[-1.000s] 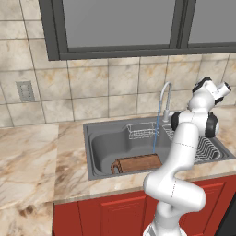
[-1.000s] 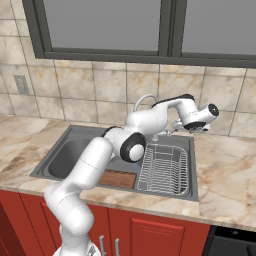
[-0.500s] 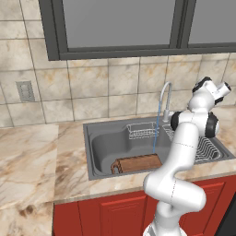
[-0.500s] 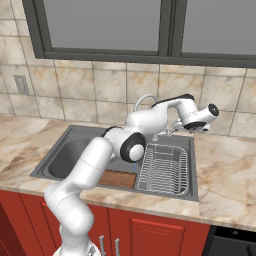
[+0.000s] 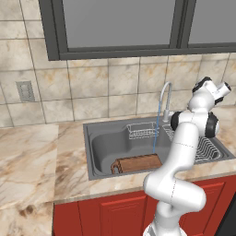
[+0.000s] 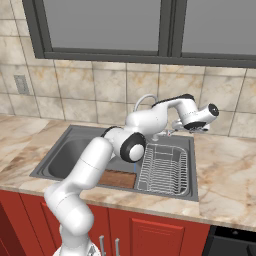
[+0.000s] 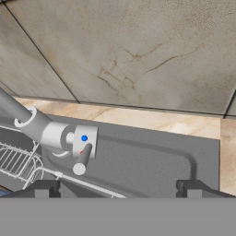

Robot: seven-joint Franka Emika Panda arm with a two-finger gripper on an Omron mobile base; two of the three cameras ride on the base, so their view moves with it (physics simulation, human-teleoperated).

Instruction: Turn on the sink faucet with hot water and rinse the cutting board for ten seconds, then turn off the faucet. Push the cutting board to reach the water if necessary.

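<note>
Running from one faucet (image 5: 164,94), one water stream (image 5: 155,133) falls just beside the right end of one cutting board (image 5: 137,163) lying at the sink's (image 5: 94,152) near wall. Pincer (image 7: 115,186) hovers by the faucet's lever, spread wide, holding nothing.

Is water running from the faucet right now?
Yes, in the left base view a thin blue stream of water falls from the sink faucet spout into the sink.
</note>
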